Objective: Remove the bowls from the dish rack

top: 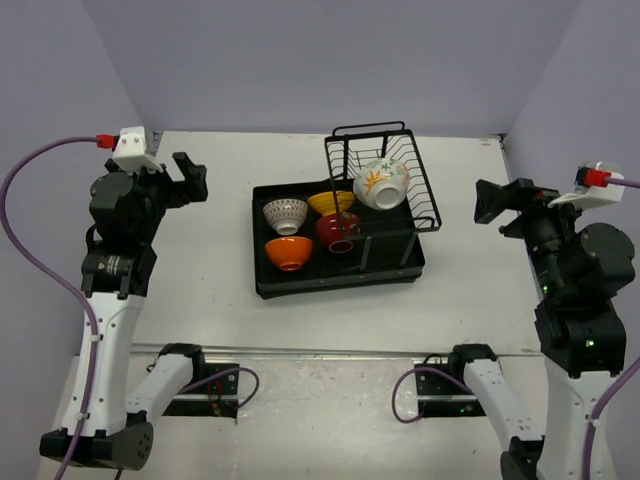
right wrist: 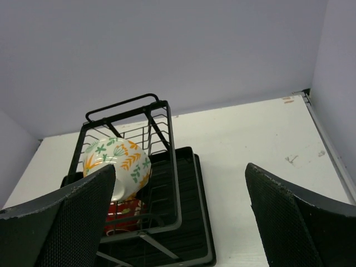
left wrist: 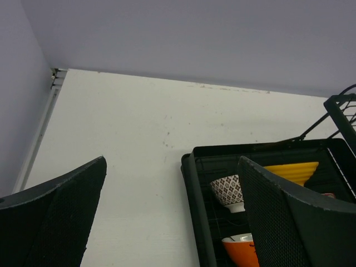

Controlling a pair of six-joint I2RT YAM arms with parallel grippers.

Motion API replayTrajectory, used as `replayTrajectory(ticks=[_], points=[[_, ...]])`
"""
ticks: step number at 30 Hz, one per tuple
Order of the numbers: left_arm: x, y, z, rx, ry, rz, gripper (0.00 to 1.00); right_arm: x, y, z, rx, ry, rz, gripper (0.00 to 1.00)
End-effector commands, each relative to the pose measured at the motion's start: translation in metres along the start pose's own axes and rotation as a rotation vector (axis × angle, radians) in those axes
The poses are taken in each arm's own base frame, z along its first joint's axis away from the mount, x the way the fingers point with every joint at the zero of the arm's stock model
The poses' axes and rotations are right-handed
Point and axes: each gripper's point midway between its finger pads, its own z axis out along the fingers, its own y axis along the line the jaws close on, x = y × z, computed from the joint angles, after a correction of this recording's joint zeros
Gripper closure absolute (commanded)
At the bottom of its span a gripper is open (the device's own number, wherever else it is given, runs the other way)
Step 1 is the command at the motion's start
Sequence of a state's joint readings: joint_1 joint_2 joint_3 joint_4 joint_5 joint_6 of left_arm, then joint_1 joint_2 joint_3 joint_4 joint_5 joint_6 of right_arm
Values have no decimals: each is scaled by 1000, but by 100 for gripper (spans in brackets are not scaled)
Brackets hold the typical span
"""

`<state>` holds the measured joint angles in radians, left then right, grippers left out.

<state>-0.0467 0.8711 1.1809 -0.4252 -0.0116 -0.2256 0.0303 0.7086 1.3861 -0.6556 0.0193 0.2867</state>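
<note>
Place: a robot lab test cell.
Walls: plain lavender panels (top: 320,60) close in the table on three sides.
Table: white top (top: 200,250) with a metal rail (top: 330,352) along the near edge.
Rig: left arm (top: 110,270) and right arm (top: 575,290) mounted at that edge, purple cable (top: 60,144) trailing.
Props: dish rack (top: 330,283) with bowls (top: 288,252), set mid-table.

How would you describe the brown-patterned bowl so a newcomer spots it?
Find the black dish rack at the centre of the table. In its tray's far left corner, behind the orange bowl, sits a small white bowl. Only it carries a fine brown pattern; the other white bowl has orange-green flowers.
</note>
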Motion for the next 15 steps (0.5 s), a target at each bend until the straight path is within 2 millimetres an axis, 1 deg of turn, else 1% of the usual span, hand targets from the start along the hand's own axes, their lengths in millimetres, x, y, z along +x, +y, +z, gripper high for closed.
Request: replayTrajectory(ticks=[1, 2, 3, 4, 5, 7, 8, 9, 10, 11, 12, 13, 14, 15], points=[[0, -20, 11, 104, 16, -12, 0, -21, 16, -4, -84, -82, -10, 1], [-1, -24, 14, 125, 26, -10, 0, -24, 20, -4, -100, -92, -7, 1], [6, -27, 23, 142, 59, -12, 0, -23, 21, -2, -106, -87, -7, 1], [10, -31, 27, 166, 81, -15, 0, -25, 19, -1, -92, -95, 27, 1], [11, -32, 30, 169, 90, -20, 0, -19, 17, 3, -83, -83, 46, 1], [13, -35, 40, 185, 102, -23, 2, -18, 19, 7, -95, -88, 61, 1], [11, -36, 42, 189, 100, -23, 2, -13, 24, 10, -121, -69, 69, 1], [12, -36, 49, 190, 103, -22, 2, -10, 29, 13, -153, -54, 61, 1], [11, -36, 52, 190, 101, -20, 2, -3, 32, 21, -170, -23, 60, 1], [6, -37, 55, 195, 90, -9, 2, 2, 36, 24, -187, 2, 86, 1], [10, -37, 62, 193, 113, -6, 3, 6, 36, 29, -183, 21, 114, 1], [9, -38, 65, 198, 122, -3, 3, 12, 35, 36, -175, 43, 138, 1], [-1, -41, 65, 210, 107, 15, 4, 14, 34, 41, -162, 50, 164, 1], [4, -41, 70, 214, 131, 22, 9, 15, 34, 44, -158, 62, 168, 1]])
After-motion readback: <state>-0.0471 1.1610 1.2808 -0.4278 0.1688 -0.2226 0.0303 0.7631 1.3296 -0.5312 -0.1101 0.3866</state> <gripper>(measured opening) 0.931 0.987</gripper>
